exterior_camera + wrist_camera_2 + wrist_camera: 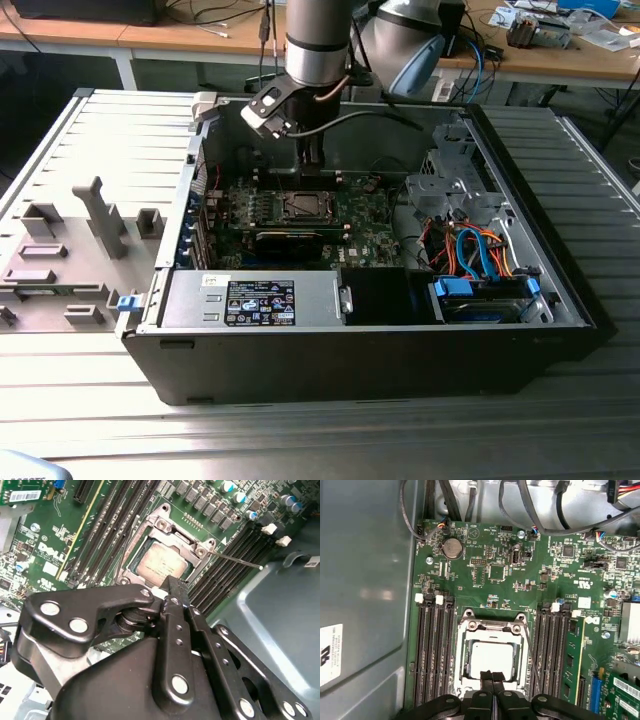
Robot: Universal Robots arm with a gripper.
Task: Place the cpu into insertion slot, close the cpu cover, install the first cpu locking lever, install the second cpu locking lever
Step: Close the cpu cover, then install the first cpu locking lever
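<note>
The cpu [492, 659] lies flat in the motherboard socket, its pale silver top showing in both wrist views [161, 565]. The cpu cover [492, 626], a metal frame with an open window, appears to lie down around it [172, 522]. One thin wire locking lever [532, 655] stands off one side of the socket, angled away from it [235, 559]. My gripper [492, 676] hangs just over the socket's edge with its black fingers pressed together and nothing between them [171, 586]. In the exterior view the gripper [312, 172] hovers right above the socket [303, 205].
Black memory slots [432, 650] flank the socket on both sides. The grey case wall [365, 580] stands close beside them. Orange and blue cables [470, 250] and a drive cage [445, 180] fill the case at the exterior view's right; a power supply [250, 298] sits in front.
</note>
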